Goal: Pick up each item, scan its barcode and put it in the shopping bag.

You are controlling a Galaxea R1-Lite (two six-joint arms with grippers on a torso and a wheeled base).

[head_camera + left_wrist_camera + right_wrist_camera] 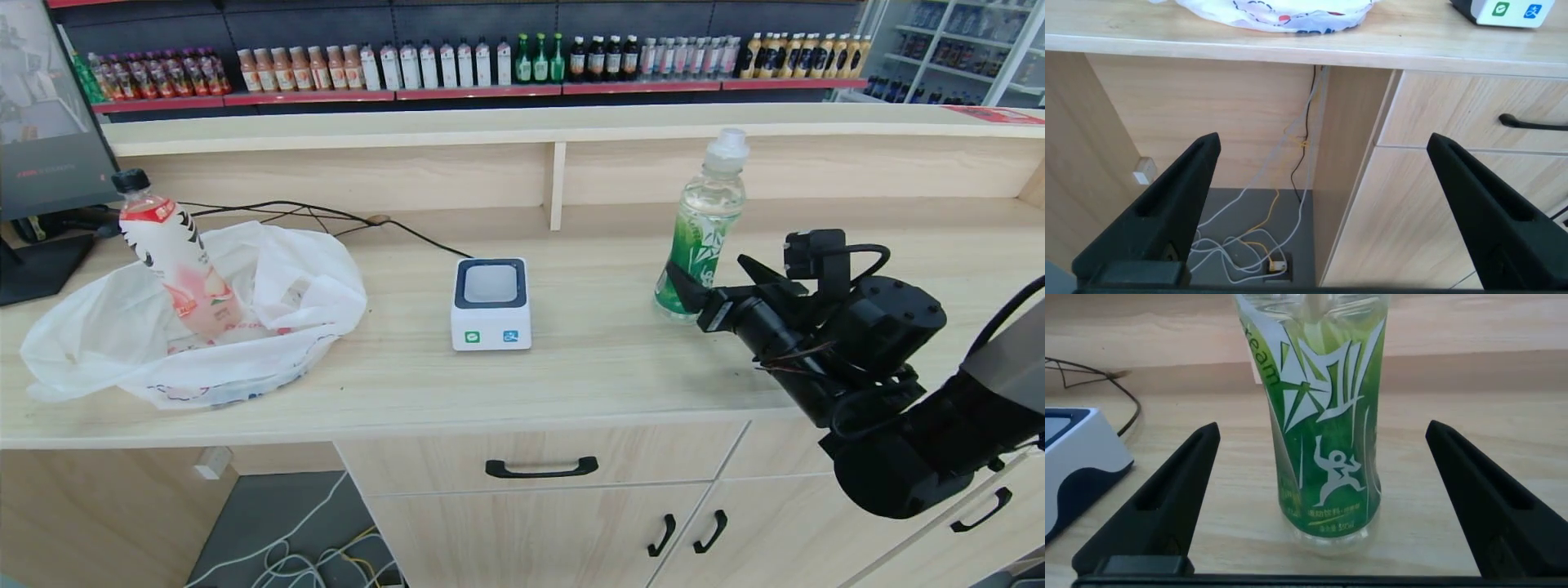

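partly in shopping bag (82,347), pink bottle (175,261)

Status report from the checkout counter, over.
Left gripper open, facing cabinet. Right gripper open around upright green bottle. Pink bottle in shopping bag. Scanner stands between.

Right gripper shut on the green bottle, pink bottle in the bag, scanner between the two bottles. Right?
No: the right gripper is open, its fingers standing apart on either side of the green bottle without touching it, as the right wrist view shows. The pink bottle is in the bag, and the scanner sits between the two bottles.
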